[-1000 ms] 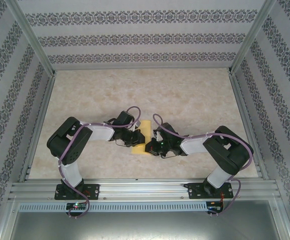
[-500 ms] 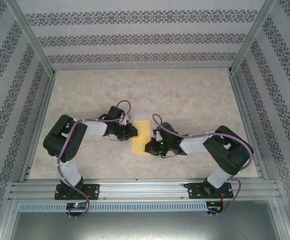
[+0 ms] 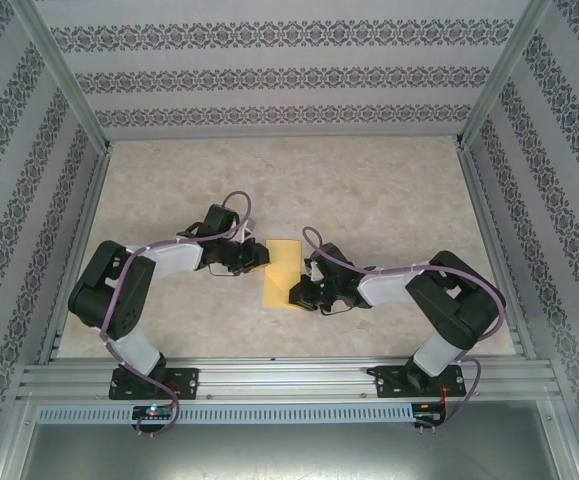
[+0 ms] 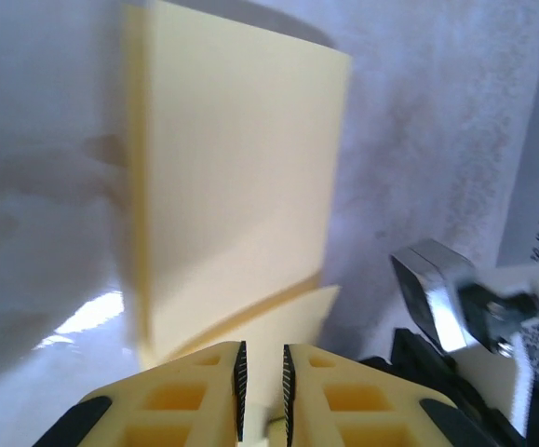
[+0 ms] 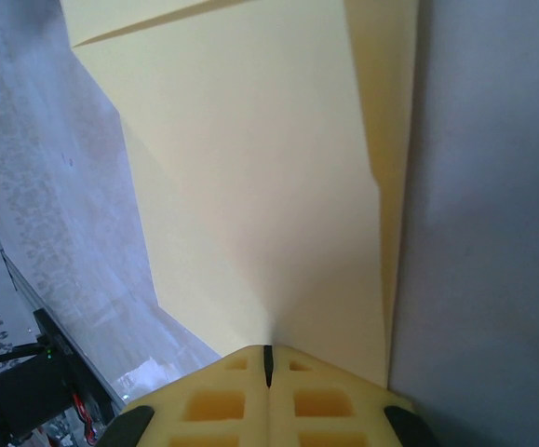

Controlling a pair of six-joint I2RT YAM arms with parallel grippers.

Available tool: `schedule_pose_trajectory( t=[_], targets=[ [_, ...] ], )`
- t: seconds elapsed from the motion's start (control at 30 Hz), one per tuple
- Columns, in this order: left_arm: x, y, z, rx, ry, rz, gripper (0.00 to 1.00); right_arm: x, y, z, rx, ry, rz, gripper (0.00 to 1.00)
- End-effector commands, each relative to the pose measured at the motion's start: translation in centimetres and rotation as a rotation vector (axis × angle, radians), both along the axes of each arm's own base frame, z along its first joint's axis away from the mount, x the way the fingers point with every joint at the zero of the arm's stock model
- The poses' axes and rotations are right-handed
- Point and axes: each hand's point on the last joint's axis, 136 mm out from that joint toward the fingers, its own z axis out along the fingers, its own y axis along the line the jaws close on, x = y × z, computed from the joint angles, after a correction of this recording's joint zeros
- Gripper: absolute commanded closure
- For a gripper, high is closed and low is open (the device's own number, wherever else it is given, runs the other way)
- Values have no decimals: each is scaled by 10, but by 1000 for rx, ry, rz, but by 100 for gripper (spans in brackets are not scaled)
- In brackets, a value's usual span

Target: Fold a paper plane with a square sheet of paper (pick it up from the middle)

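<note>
Your left end effector (image 4: pixel 262 352) stands slightly parted, right end effector (image 5: pixel 268 354) clenched, at the square sheet of paper (image 3: pixel 283 270). Likely flimsy: pinch the fold.

Overhead camera looks down; both wrist cameras view the paper (image 3: pixel 281 272) close up.

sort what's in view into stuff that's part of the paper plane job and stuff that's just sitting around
Part of the job:
- partly folded yellow-orange paper sheet
- left gripper, yellow fingers, jaws slightly apart
- right gripper, yellow fingers, shut at the paper's edge

Just surroundings:
- pale marbled table
- aluminium frame rail
- grey patterned walls
</note>
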Motion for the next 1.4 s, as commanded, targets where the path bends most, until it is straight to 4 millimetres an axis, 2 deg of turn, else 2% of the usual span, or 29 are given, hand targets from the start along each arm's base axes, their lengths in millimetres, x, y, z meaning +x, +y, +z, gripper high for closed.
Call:
schedule_pose_trajectory(
  t=[0.0, 0.13, 0.23, 0.43, 0.5, 0.63, 0.77, 0.87, 0.93, 1.0, 1.13, 1.37],
  targets=[
    [-17, -16, 3, -31, 6, -73, 79, -16, -23, -29, -142, 70, -11, 100],
    [-21, -22, -18, -30, 47, -83, 81, -13, -19, -24, -132, 60, -9, 100],
    [-19, -17, -35, 21, 81, -66, 83, -9, -15, -16, -113, 47, -9, 100],
    [-25, -10, -55, 73, 131, -61, 86, 12, 10, 33, -24, -43, 49, 100],
    [-26, -8, -56, 81, 132, -60, 86, 18, 14, 39, -21, -59, 48, 100],
    [-25, -8, -55, 86, 131, -60, 86, 30, 19, 35, -32, -59, 38, 100],
    [-24, -10, -53, 87, 129, -70, 86, 36, 21, 15, -69, -26, 33, 100],
    [-26, -8, -58, 96, 142, -70, 87, 28, 19, -9, -89, 36, 43, 100],
    [-27, -7, -61, 101, 151, -69, 87, 22, 10, -19, -111, 59, 32, 100],
    [-28, -6, -64, 109, 158, -68, 88, 22, 5, -17, -103, 52, 20, 100],
    [-29, -2, -68, 128, 171, -63, 90, 15, 8, 0, -44, 46, 35, 98],
    [-29, 3, -71, 141, 177, -54, 90, -15, -23, -7, -52, 85, -24, 95]
  ],
)
